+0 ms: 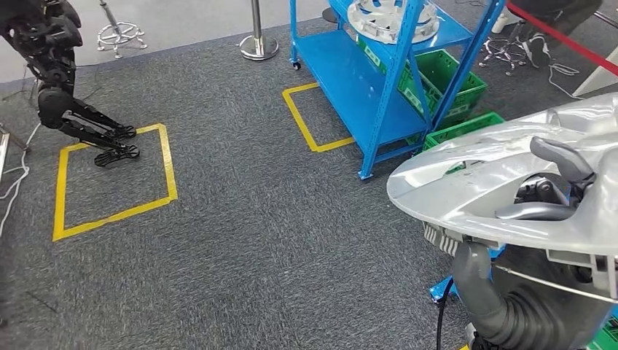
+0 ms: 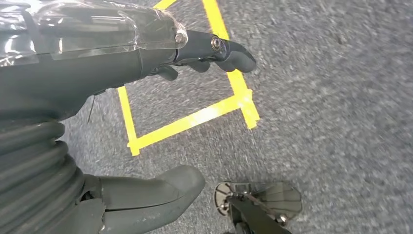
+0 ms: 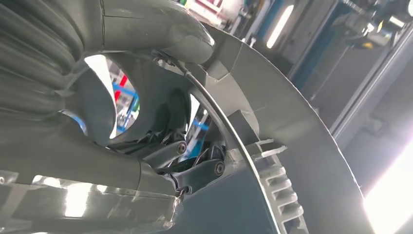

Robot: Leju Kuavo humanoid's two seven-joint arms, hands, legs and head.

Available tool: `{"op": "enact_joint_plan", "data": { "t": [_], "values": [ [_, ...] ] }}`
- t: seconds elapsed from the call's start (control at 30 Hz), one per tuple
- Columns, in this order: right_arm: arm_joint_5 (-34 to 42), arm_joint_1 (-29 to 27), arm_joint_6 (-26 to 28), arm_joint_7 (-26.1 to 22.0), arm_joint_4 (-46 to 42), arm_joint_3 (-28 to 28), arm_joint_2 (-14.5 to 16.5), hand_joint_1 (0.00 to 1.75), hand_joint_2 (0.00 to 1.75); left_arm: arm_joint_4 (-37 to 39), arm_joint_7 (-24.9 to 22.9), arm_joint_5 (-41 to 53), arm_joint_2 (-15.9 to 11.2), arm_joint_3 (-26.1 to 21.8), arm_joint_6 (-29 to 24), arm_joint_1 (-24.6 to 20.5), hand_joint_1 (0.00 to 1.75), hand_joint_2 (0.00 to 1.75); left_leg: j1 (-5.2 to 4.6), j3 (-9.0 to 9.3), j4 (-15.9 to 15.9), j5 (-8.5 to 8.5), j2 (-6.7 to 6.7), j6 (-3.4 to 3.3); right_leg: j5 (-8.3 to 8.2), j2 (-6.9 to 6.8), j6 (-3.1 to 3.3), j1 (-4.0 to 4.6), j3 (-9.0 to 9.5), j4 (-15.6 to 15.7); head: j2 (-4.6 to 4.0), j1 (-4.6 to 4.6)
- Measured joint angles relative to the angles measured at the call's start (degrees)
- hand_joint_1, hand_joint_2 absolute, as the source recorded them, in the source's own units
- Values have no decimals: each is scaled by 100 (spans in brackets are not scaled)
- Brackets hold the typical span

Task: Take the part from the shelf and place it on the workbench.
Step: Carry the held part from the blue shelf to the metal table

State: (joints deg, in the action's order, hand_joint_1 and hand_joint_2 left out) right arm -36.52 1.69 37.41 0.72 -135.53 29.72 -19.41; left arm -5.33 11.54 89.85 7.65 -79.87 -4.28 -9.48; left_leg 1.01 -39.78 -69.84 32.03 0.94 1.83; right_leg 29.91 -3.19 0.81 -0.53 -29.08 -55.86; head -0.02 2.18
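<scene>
Gripping silver part [image 1: 481, 182], right hand [image 1: 543, 193]; blue shelf [image 1: 379, 87] near.

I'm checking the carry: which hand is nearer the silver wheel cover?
Right. The right hand grips the wheel cover, fingers through its opening. The left hand hangs over the carpet by yellow tape, holding nothing.

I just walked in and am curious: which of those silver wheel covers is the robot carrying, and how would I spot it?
Start at the blue shelf on the grey carpet; one silver wheel cover lies on its top level. The carried wheel cover is nearer, beside the green crates, with the right hand gripping through its opening. It alone is off the shelf.
</scene>
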Motion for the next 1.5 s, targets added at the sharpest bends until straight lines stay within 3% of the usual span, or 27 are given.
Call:
{"op": "enact_joint_plan", "data": {
  "t": [0.07, 0.13, 0.2, 0.27, 0.37, 0.43, 0.47, 0.5, 0.6, 0.67, 0.7, 0.73, 0.77, 0.87, 0.93, 0.97, 1.03, 1.07, 1.13, 1.17, 1.23, 1.27, 1.33, 1.37, 1.43, 1.47, 1.5],
  "values": [
    [-5, -1, 2, 0, -1, 0, -1, 175, 175, 0, -4, 0, -2, 0, 0, -5, 0, 175, 2, 410, 740, -274, 316, 7, 58, -113, -79, 0, 18, -47, 0, -32],
    [-7, -4, 4, 0, -1, -3, -4, 175, 175, 0, -8, 0, 2, 0, 0, -10, 0, 175, -36, 583, 1070, -325, 521, -74, 108, -202, -154, 19, 40, -80, 0, -36],
    [-7, -7, 6, -6, -1, -5, -7, 175, 175, 0, -13, 0, 1, 0, -1, -10, 0, 175, -64, 565, 1079, -328, 406, -175, 129, -288, -211, 9, 68, -73, 0, -17],
    [-6, -18, 17, -16, -2, -9, -7, 175, 175, 0, -14, 0, 2, 0, -3, -14, 0, 175, -61, 556, 1095, -352, 248, -242, 264, -144, -268, -25, 40, -193, 0, 8],
    [-3, -60, 31, -38, -2, -13, -11, 175, 175, 0, -1, 0, 10, 0, -10, -27, 0, 175, -76, 560, 1103, -378, -1, -320, 792, 250, -276, -37, -343, -1098, 0, 107],
    [4, -72, 34, -50, -2, -13, -12, 175, 175, 0, 7, 0, 12, 0, -11, -28, 0, 175, -115, 560, 1101, -387, -175, -357, 994, 298, -242, -30, -648, -1709, 0, 174],
    [8, -76, 35, -54, -2, -13, -11, 175, 175, 0, 9, 0, 12, 0, -11, -25, 0, 175, -133, 562, 1100, -391, -258, -366, 960, 306, -215, -25, -711, -1800, 0, 197],
    [10, -78, 36, -58, -2, -13, -11, 175, 175, 0, 9, 0, 12, 0, -12, -22, 0, 175, -148, 568, 1100, -395, -347, -371, 814, 323, -178, -14, -687, -1690, 0, 214],
    [10, -72, 37, -73, -2, -13, -10, 175, 175, -1, 9, 0, 18, 0, -13, -19, 0, 175, -173, 583, 1092, -402, -581, -368, 180, 594, -43, 33, -274, -631, 0, 229],
    [12, -65, 39, -78, -2, -13, -10, 175, 175, -2, 10, 0, 25, 0, -13, -18, 0, 175, -161, 542, 1086, -426, -699, -325, 65, 737, -8, 55, -120, -239, 0, 218],
    [13, -61, 40, -79, -2, -14, -9, 175, 175, -2, 11, 0, 25, 0, -13, -13, 0, 175, -149, 517, 1088, -446, -755, -292, 63, 701, -6, 62, -106, -197, 0, 214],
    [14, -54, 40, -79, -2, -14, -9, 175, 175, -1, 11, 0, 23, 0, -13, -4, 0, 175, -139, 492, 1080, -446, -736, -264, 44, 641, 0, 60, -92, -158, 0, 214],
    [16, -50, 40, -79, -2, -14, -8, 175, 175, -1, 11, 0, 20, 0, -13, 5, 0, 175, -148, 466, 1046, -414, -608, -242, 18, 578, 13, 55, -74, -115, 0, 203],
    [26, -61, 51, -88, -2, -17, -8, 175, 175, 0, 4, 0, 14, 0, -12, 1, 0, 175, -141, 135, 357, 33, -85, -159, -33, 361, 54, 51, -29, -18, 0, 98],
    [34, -79, 62, -91, -1, -19, -7, 175, 175, 0, -6, 0, 17, 0, -11, -4, 0, 175, -78, -169, -289, 303, -54, -97, -28, 209, 55, 52, -30, -17, 0, 43],
    [38, -88, 64, -92, -1, -17, -7, 175, 175, 0, -10, 0, 19, 0, -11, 0, 0, 175, -49, -213, -398, 295, -61, -69, -20, 136, 46, 47, -30, -20, 0, 28],
    [45, -100, 71, -93, -1, -17, -7, 175, 175, 0, -15, 0, 18, 0, -13, 6, 0, 175, -11, 16, -9, 20, 16, -24, 6, 6, 6, 31, -18, -37, 0, 3],
    [45, -104, 77, -95, -1, -17, -7, 175, 175, 0, -15, 0, 17, 0, -14, 5, 0, 175, -7, 231, 378, -137, 181, -4, 28, -51, -29, 26, -7, -54, 0, -9],
    [45, -115, 93, -106, -2, -18, -7, 175, 175, 0, -13, 0, 18, 0, -15, -5, 0, 175, -32, 539, 939, -302, 462, -41, 86, -145, -105, 43, 10, -103, 0, -31],
    [45, -122, 98, -111, -2, -19, -7, 175, 175, 0, -12, 0, 18, 0, -15, -8, 0, 175, -53, 584, 1036, -301, 524, -78, 106, -190, -135, 54, 20, -117, 0, -27],
    [45, -130, 102, -117, -2, -19, -7, 175, 175, 0, -12, 0, 16, 0, -16, -10, 0, 175, -78, 575, 1049, -309, 391, -170, 132, -291, -182, 49, 41, -118, 0, -3],
    [46, -132, 102, -118, -2, -20, -7, 175, 175, 0, -12, 0, 16, 0, -16, -12, 0, 175, -78, 574, 1057, -320, 314, -200, 181, -264, -210, 31, 42, -149, 0, 10],
    [47, -153, 105, -121, -2, -25, -8, 175, 175, 0, -12, 0, 19, 0, -17, -23, 0, 175, -68, 576, 1074, -348, 140, -264, 446, -32, -255, -1, -85, -510, 0, 51],
    [49, -166, 107, -124, -2, -27, -9, 175, 175, 0, -13, 0, 19, 0, -17, -28, 0, 175, -73, 572, 1075, -357, 53, -290, 643, 129, -261, -9, -230, -864, 0, 90],
    [57, -185, 111, -132, -2, -28, -10, 175, 175, 0, -20, 0, 18, 0, -17, -33, 0, 175, -104, 570, 1073, -371, -128, -332, 936, 264, -243, -4, -569, -1592, 0, 165],
    [65, -185, 115, -140, -1, -28, -9, 175, 175, 0, -25, 0, 17, 0, -17, -30, 0, 175, -126, 572, 1073, -377, -222, -345, 939, 284, -219, 3, -668, -1761, 0, 197],
    [80, -185, 120, -159, -1, -28, -9, 175, 175, 0, -25, 0, 16, 0, -17, -25, 0, 175, -145, 577, 1073, -383, -316, -354, 827, 302, -183, 13, -679, -1724, 0, 218]
  ]
}}
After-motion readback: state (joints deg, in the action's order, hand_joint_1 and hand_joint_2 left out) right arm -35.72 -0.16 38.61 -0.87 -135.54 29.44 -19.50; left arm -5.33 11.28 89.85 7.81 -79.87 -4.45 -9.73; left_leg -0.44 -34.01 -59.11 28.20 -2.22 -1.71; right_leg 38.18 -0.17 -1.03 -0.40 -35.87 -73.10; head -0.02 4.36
